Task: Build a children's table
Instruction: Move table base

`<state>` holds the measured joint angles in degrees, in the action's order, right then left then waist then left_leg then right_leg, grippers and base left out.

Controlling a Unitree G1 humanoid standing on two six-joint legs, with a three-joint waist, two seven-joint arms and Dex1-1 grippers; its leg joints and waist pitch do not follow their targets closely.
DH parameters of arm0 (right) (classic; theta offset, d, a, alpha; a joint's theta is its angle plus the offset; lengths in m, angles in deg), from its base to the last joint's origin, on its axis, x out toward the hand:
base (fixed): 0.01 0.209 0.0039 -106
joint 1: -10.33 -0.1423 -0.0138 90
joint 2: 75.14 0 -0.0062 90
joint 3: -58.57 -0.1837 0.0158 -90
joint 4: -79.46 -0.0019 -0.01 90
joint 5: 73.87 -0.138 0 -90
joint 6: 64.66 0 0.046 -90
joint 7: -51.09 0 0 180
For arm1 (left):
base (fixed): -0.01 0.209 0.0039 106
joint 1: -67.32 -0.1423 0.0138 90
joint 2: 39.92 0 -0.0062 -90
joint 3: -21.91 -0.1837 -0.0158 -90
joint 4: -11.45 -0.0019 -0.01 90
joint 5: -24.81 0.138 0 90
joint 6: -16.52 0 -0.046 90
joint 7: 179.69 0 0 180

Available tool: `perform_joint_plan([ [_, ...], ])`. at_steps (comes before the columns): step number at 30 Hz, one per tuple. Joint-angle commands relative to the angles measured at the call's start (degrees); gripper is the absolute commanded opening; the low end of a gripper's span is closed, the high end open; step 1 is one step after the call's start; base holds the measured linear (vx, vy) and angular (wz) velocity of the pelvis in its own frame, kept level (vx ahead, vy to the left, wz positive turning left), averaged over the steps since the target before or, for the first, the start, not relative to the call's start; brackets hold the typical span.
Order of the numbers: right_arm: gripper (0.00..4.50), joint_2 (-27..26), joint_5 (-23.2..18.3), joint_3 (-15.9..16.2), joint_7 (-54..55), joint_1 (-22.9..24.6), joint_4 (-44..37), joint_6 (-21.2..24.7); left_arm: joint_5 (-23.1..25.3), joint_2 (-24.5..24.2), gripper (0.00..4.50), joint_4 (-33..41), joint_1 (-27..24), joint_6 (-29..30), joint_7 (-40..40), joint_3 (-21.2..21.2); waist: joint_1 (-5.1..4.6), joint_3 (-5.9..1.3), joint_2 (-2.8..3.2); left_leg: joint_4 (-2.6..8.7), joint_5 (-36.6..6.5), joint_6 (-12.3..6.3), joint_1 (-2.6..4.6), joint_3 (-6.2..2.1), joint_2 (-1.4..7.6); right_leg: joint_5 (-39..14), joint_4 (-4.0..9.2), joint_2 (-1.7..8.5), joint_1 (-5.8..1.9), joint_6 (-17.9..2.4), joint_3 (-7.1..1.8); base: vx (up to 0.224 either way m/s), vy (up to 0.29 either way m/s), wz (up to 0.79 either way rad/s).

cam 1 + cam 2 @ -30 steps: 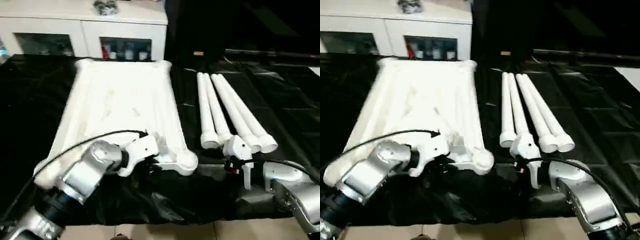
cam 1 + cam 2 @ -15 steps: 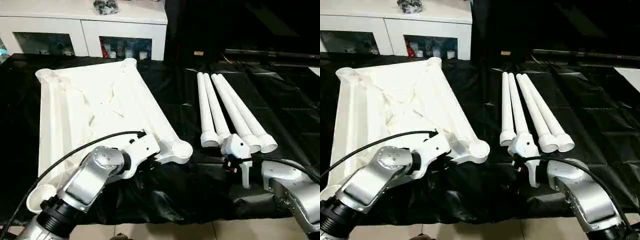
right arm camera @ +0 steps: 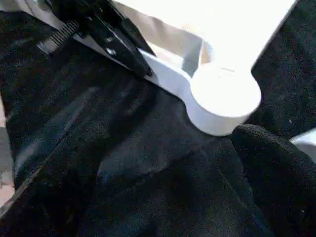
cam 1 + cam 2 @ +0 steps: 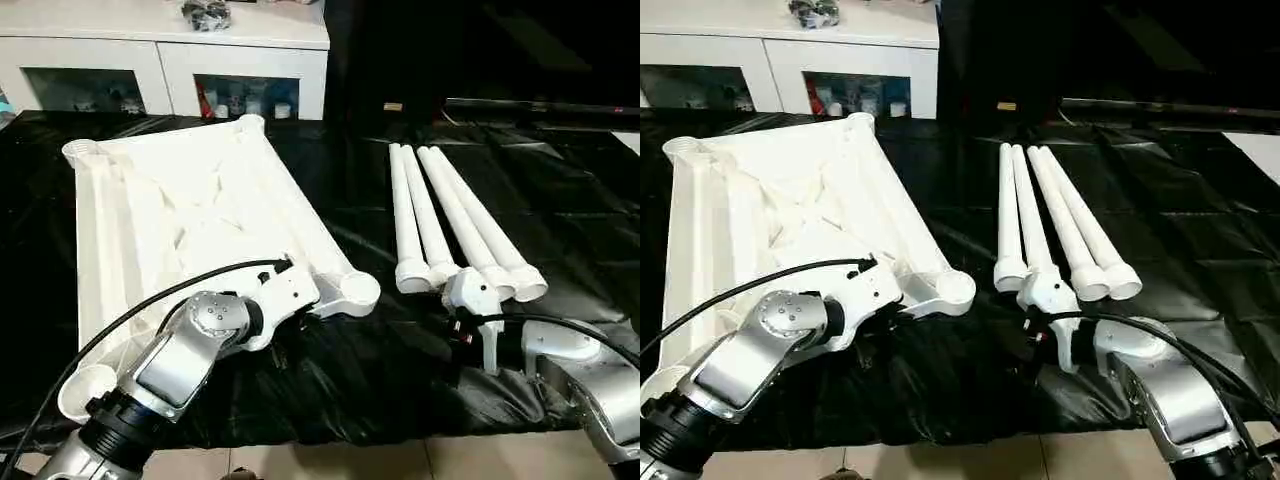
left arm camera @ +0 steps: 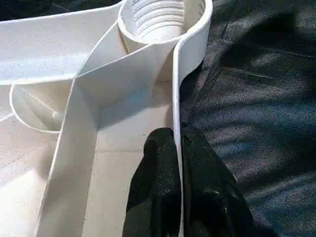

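item: children's table, unassembled, on black sheeting (image 4: 330, 400).

- table top (image 4: 170, 220): i see it lying underside up, ribs showing, at the left of the work area; the near corner socket (image 4: 352, 292) faces up, empty.
- four legs (image 4: 455, 225): loose, side by side, well apart from the top on my right, flared ends toward me.
- left end effector (image 5: 177, 163): clenched on the top's rim, one black finger each side of the thin wall, just beside that near socket.
- right end effector (image 4: 470, 300): released, nothing held, just at the flared ends of the legs.

step in hand, as i judge it: steadying the top before the first leg goes in. next move calls for the right end effector to close around one leg and carry it to the near socket, upright and lined up, while the left holds the rim.
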<state>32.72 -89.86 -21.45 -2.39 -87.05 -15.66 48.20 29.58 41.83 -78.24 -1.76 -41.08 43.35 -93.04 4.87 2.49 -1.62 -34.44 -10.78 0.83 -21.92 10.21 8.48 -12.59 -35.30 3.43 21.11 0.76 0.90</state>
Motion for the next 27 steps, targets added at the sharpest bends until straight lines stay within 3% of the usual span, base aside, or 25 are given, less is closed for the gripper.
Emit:
perform_joint_plan([
  [1, 4.50, -0.1, 0.5, -0.3, -0.6, -0.1, 1.8, -1.9, 0.0, 0.2, 0.29, 0.2, 1.0, -1.4, -3.5, 4.0, 0.30, -2.69, -0.42, 4.51, -11.2, -1.55, 1.28, -2.03, 4.71, -7.6, 4.19, 5.28, -1.32, -13.5, -2.01, 0.000, 0.000, 0.00],
  [3, 4.50, -0.3, 0.7, -0.3, -1.1, -0.1, 3.9, -3.3, -1.6, 0.2, 0.58, 2.2, 0.7, 0.5, -2.0, 4.3, 0.34, -2.76, -0.38, 4.44, -10.8, -1.71, 1.30, -1.99, 4.74, -6.9, 4.06, 5.29, -1.32, -13.9, -2.00, 0.000, 0.000, 0.00],
  [6, 4.50, -0.3, 0.6, -0.4, -1.9, 0.1, 5.9, -4.4, -3.8, -0.1, 0.63, 5.8, -0.2, 3.6, 0.7, 4.2, 0.50, -2.82, -0.21, 4.35, -9.6, -2.23, 1.46, -1.93, 4.88, -4.3, 3.89, 5.23, -1.30, -15.3, -1.87, 0.000, 0.000, 0.00],
  [7, 4.50, -0.3, 0.6, -0.4, -2.0, 0.1, 6.2, -4.7, -4.1, -0.2, 0.88, 6.5, -0.4, 4.2, 1.1, 4.1, 0.49, -2.71, -0.35, 4.37, -9.3, -2.54, 1.25, -1.94, 4.82, -3.7, 3.83, 5.08, -1.43, -15.3, -1.84, 0.000, 0.000, 0.00],
  [12, 4.50, 0.0, 0.5, -1.3, -2.2, -0.2, 7.5, -5.7, -4.6, -1.5, 1.16, 9.7, -2.2, 5.9, 4.0, 1.4, 0.54, -2.65, -0.30, 4.47, -10.0, -2.60, 1.40, -1.90, 4.83, -5.1, 3.95, 5.08, -1.35, -14.8, -1.88, 0.000, 0.000, 0.00],
  [13, 4.50, 0.2, 0.3, -1.6, -1.9, -0.5, 6.5, -4.9, -4.7, -1.2, 1.40, 9.4, -2.2, 6.0, 3.6, 1.7, 0.60, -2.62, -0.25, 4.48, -10.4, -2.45, 1.43, -1.88, 4.82, -5.3, 4.03, 5.05, -1.33, -14.7, -1.89, 0.000, 0.000, 0.00],
  [18, 4.50, 0.2, 0.7, -1.0, -1.3, -0.7, 4.9, -3.2, -5.2, -1.8, 1.76, 10.1, -2.0, 7.1, 3.4, 1.7, 0.56, -2.55, -0.29, 4.64, -11.5, -1.80, 1.49, -1.96, 4.84, -7.3, 4.15, 5.04, -1.28, -14.0, -1.96, 0.000, 0.000, 0.00],
  [22, 4.50, -0.1, 4.2, 0.4, 2.2, -1.3, 5.3, -1.6, -5.7, -2.1, 2.07, 11.6, -2.8, 5.3, 4.2, 2.0, 0.45, -2.57, -0.38, 4.68, -10.8, -1.30, 1.40, -1.94, 4.73, -7.4, 4.14, 4.99, -1.26, -13.7, -1.95, 0.000, 0.000, 0.00],
  [27, 4.50, -1.2, 2.5, -1.8, 4.6, -3.0, 2.1, 1.3, -5.1, -2.0, 2.41, 12.0, -3.9, 6.2, 3.7, 0.2, 0.39, -2.64, -0.49, 4.58, -9.9, -1.68, 1.46, -1.90, 4.77, -6.3, 3.96, 5.03, -1.28, -13.6, -1.95, 0.000, 0.000, 0.00],
])
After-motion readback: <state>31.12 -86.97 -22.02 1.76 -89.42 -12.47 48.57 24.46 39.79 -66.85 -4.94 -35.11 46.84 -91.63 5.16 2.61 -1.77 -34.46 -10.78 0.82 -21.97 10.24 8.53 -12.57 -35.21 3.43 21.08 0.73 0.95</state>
